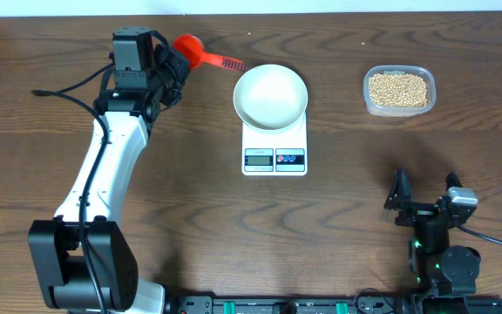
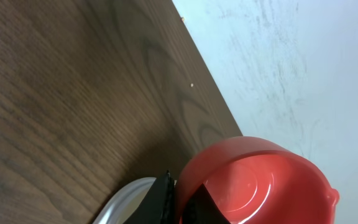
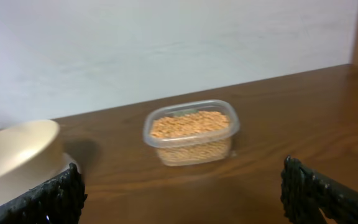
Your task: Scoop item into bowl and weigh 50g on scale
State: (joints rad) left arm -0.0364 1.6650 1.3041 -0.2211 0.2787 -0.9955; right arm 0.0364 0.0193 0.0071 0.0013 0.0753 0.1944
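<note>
The white bowl (image 1: pixel 270 94) stands empty on the white scale (image 1: pixel 274 159) at the table's middle back. The pale-tan beans (image 1: pixel 398 88) fill a clear plastic tub (image 1: pixel 369 103) at the back right. My left gripper (image 1: pixel 172 66) is shut on the rim of a red scoop (image 1: pixel 192 47), whose handle points right toward the bowl. In the left wrist view the jaws (image 2: pixel 182 190) pinch the wall of the scoop's cup (image 2: pixel 260 180), which is empty. My right gripper (image 1: pixel 425 199) is open and empty near the front right. Its view shows the beans (image 3: pixel 190 124) and the bowl (image 3: pixel 17 149) ahead of the fingers (image 3: pixel 182 186).
A pale wall (image 2: pixel 291 62) runs behind the table's back edge. Bare wooden tabletop (image 1: pixel 347 174) lies between the scale and my right gripper. A black cable (image 1: pixel 59 87) trails left of the left arm.
</note>
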